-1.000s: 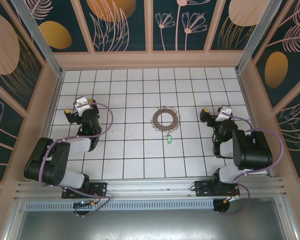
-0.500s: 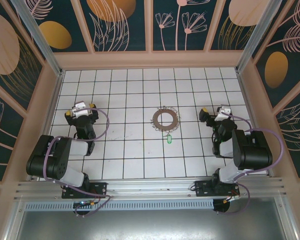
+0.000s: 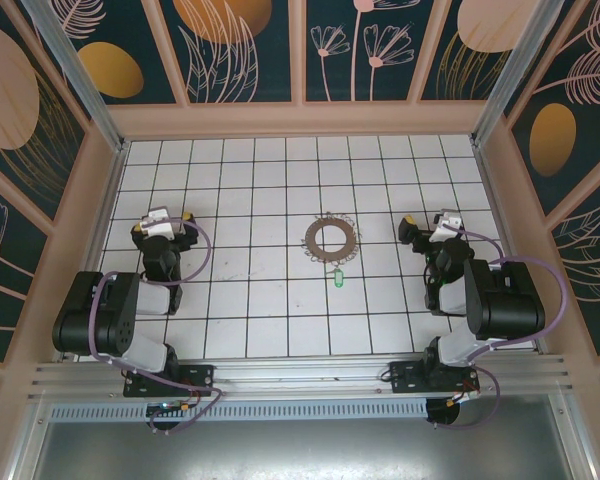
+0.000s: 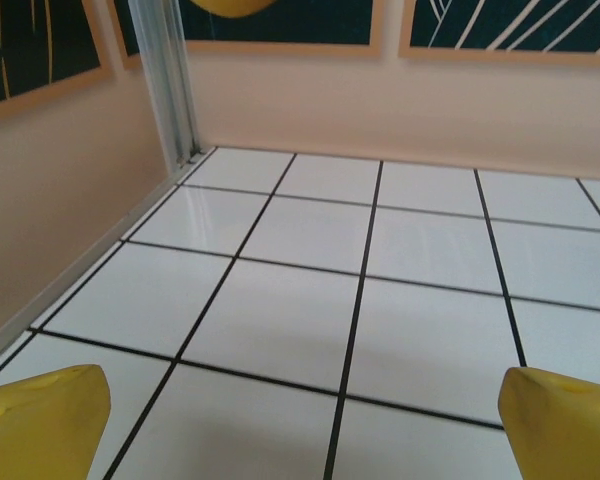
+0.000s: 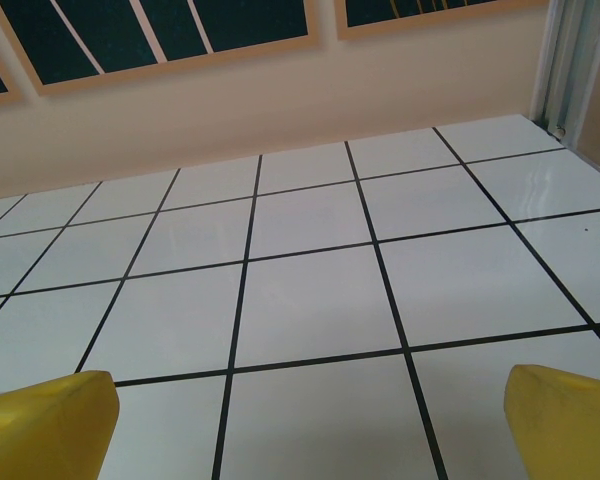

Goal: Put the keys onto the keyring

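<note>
The keyring [image 3: 331, 239], a grey-brown metal loop fringed with thin curly wire loops, lies flat on the white tiled floor near the middle. Just below it, a little to the right, lies the small green-headed key [image 3: 338, 277], touching the loop's edge. My left gripper [image 3: 162, 224] hovers far to the left, open, with nothing between its yellow fingertips [image 4: 42, 425]. Well to the right of the ring is my right gripper [image 3: 427, 226], also open and empty, its yellow fingertips [image 5: 46, 428] wide apart.
Peach walls with dark floral panels enclose the tiled floor [image 3: 280, 310] on three sides. A metal corner post [image 4: 170, 80] rises at the back left, another [image 5: 575, 60] at the back right. An aluminium rail [image 3: 300, 380] carries both arm bases at the near edge.
My left arm has lowered its gripper a little and turned it at the wrist. The right arm, keyring and green key have stayed put.
</note>
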Tool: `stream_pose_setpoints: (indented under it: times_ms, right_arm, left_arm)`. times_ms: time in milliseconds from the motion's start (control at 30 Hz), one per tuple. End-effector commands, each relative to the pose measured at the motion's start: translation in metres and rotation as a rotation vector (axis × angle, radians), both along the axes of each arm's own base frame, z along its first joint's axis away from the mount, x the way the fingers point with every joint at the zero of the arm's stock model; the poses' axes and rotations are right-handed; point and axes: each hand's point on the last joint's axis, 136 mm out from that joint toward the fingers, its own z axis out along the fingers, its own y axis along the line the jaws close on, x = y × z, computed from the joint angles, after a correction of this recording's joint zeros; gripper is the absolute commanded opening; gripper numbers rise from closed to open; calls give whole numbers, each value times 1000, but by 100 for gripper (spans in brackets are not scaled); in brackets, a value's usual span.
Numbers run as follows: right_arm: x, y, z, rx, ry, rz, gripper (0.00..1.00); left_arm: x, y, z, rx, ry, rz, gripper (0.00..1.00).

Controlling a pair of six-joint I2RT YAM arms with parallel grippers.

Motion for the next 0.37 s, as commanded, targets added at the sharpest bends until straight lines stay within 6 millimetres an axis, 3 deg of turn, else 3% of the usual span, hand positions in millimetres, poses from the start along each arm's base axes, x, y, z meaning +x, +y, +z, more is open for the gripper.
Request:
stream_pose_setpoints:
  times_ms: [0,333]
  right_arm:
    - [6,2,10,-23,-34,12,99]
    - [5,2,10,-19,-38,12,99]
  left_arm:
    - [1,-4,15,-24,-78,-31,99]
    - [0,-4,16,-23,-81,-29,99]
